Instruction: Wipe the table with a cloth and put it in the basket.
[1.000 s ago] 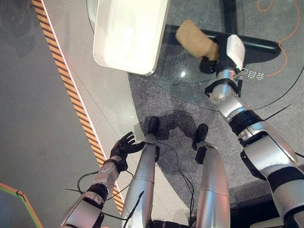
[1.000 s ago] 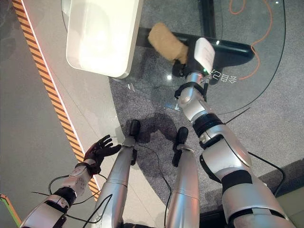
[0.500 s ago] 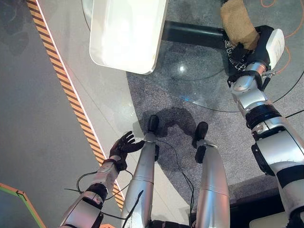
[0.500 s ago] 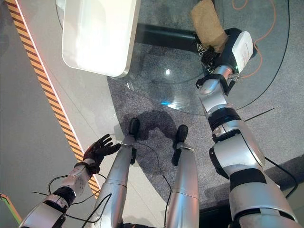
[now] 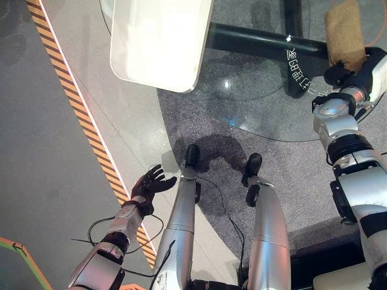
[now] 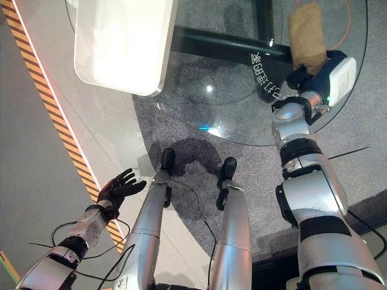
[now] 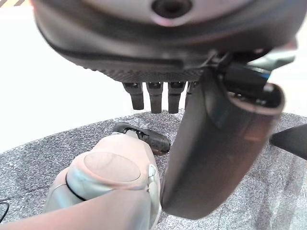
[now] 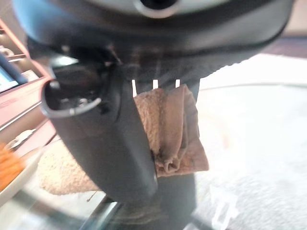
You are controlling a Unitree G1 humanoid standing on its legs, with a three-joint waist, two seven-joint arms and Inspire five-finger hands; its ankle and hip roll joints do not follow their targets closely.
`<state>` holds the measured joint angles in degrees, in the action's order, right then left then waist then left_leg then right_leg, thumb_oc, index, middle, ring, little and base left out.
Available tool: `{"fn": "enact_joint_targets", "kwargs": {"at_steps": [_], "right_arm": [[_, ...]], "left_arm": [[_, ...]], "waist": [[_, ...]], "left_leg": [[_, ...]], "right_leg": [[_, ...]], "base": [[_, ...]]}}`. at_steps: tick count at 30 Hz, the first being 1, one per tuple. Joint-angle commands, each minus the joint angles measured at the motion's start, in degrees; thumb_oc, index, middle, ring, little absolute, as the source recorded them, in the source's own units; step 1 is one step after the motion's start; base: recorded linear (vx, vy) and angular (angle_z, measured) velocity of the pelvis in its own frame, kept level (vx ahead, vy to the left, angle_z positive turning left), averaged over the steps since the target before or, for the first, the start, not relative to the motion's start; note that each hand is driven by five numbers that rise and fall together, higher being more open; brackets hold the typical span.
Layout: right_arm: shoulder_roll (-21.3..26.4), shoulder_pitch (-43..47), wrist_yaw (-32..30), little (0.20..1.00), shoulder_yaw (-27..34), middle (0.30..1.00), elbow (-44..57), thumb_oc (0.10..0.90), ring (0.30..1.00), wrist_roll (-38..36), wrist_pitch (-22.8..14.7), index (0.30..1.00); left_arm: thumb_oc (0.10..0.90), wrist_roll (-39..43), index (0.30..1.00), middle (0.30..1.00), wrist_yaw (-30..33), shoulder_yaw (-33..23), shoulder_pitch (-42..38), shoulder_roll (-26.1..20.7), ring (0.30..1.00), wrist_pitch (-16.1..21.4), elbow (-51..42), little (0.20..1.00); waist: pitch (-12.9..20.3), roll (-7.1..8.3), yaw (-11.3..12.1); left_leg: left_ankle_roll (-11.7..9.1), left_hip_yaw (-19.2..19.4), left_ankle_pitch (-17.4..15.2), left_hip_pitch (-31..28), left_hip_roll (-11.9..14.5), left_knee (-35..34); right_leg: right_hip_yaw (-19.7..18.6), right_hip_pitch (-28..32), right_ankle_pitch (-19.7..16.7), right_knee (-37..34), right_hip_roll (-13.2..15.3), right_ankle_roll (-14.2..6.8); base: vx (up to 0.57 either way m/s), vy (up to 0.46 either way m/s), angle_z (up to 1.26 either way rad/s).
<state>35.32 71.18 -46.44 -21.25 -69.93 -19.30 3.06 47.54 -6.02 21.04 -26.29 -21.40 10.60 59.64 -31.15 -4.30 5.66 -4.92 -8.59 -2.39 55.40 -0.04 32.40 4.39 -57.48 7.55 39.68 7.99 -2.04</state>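
A tan cloth [image 5: 344,31] lies on the round glass table [image 5: 254,96] near its far right side. My right hand [image 5: 342,74] is at the cloth's near end, shut on it. In the right wrist view the cloth [image 8: 175,129] is pinched between the thumb [image 8: 122,148] and the fingers, and its free part rests on the glass. A white rectangular basket or tray [image 5: 160,42] stands on the table's left part. My left hand [image 5: 148,184] hangs low at my left side over the floor, open with straight fingers [image 7: 153,96].
The table's black base bar [image 5: 254,39] shows through the glass. The glass rim [image 6: 242,142] curves just ahead of me. An orange-and-black striped line [image 5: 78,115] runs along the floor on the left. An orange cable [image 6: 346,27] lies beyond the cloth.
My right hand has swept the cloth to the right across the glass, from beside the white basket to the table's right side. The left hand has stayed low and open.
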Motion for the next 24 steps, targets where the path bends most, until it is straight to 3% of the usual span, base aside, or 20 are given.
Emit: {"fn": "enact_joint_targets", "kwargs": {"at_steps": [1, 4, 6, 13, 14, 17, 24], "right_arm": [[10.69, -4.64, -7.04, 0.2, 2.26, 0.3, -3.9, 0.1, 0.3, -3.09, 1.14, 0.3], [11.09, -5.43, -7.07, 0.2, 3.24, 0.3, -4.53, 0.1, 0.3, -4.3, 0.79, 0.3], [11.48, -5.54, -6.88, 0.2, 3.78, 0.3, -4.43, 0.1, 0.3, -5.59, 0.73, 0.3], [11.02, -6.45, -5.86, 0.2, 4.18, 0.3, -4.74, 0.1, 0.3, -6.06, -0.3, 0.3], [10.9, -6.44, -4.37, 0.2, 4.43, 0.3, -4.52, 0.1, 0.3, -5.76, -1.6, 0.3], [9.3, -5.52, -0.93, 0.2, 2.04, 0.3, -2.25, 0.1, 0.3, 0.2, -3.83, 0.3], [4.32, -1.51, 4.76, 0.2, -5.37, 0.3, 6.57, 0.1, 0.3, 6.24, -5.01, 0.3]], "left_arm": [[0.8, 1.44, 0.9, 0.9, -1.04, -3.03, 3.1, -1.74, 0.9, 1.14, 2.32, 0.9], [0.8, 1.36, 0.9, 0.9, -1.11, -3.34, 3.06, -1.98, 0.9, 1.23, 2.72, 0.9], [0.8, 1.24, 0.9, 0.9, -1.04, -3.73, 2.6, -2.47, 0.9, 0.8, 2.43, 0.9], [0.8, 1.56, 0.9, 0.9, -1.71, -4.02, 1.73, -3.17, 0.9, 0.17, 3.41, 0.9], [0.8, 1.45, 0.9, 0.9, -1.54, -4.16, 1.24, -3.24, 0.9, 0.02, 3.34, 0.9], [0.8, 1.54, 0.9, 0.9, -0.66, -3.56, 0.72, -3.31, 0.9, -0.65, 2.54, 0.9], [0.8, 1.28, 0.9, 0.9, -0.32, -3.29, 0.25, -1.96, 0.9, 0.53, 2.49, 0.9]], "waist": [[1.36, -2.04, -1.52], [1.36, -1.82, -1.64], [1.36, -1.64, -1.69], [1.36, -1.46, -1.92], [1.36, -1.41, -2.0], [1.36, -1.42, -1.89], [1.36, -1.69, -1.58]], "left_leg": [[6.99, 8.22, -3.8, -2.0, -2.56, -0.3], [6.99, 8.08, -3.79, -2.0, -2.55, -0.31], [7.19, 8.41, -1.96, -0.94, -2.44, -0.92], [6.84, 8.0, -3.76, -2.03, -2.48, -0.42], [7.05, 8.3, -1.83, -0.92, -2.43, -1.12], [6.93, 8.19, -1.55, -0.66, -2.6, -1.16], [6.4, 8.48, -1.25, -0.84, -2.69, -1.64]], "right_leg": [[2.65, 1.62, -0.61, -2.34, -4.7, 2.84], [2.54, 1.64, -0.56, -2.2, -4.9, 2.76], [3.04, 0.85, -2.33, -3.21, -4.76, 3.13], [2.46, 1.74, -0.76, -2.46, -4.88, 2.47], [2.94, 0.8, -2.6, -3.43, -4.8, 2.88], [2.88, 0.57, -3.06, -3.78, -4.82, 2.76], [2.86, 0.93, -2.79, -4.52, -4.68, 2.93]], "base": [[0.0, 0.0, 0.0], [0.0, -0.009, 0.0], [-0.07, -0.015, -0.02], [0.02, -0.002, -0.01], [-0.06, -0.01, 0.01], [-0.02, -0.004, 0.0], [-0.01, 0.0, -0.01]]}}
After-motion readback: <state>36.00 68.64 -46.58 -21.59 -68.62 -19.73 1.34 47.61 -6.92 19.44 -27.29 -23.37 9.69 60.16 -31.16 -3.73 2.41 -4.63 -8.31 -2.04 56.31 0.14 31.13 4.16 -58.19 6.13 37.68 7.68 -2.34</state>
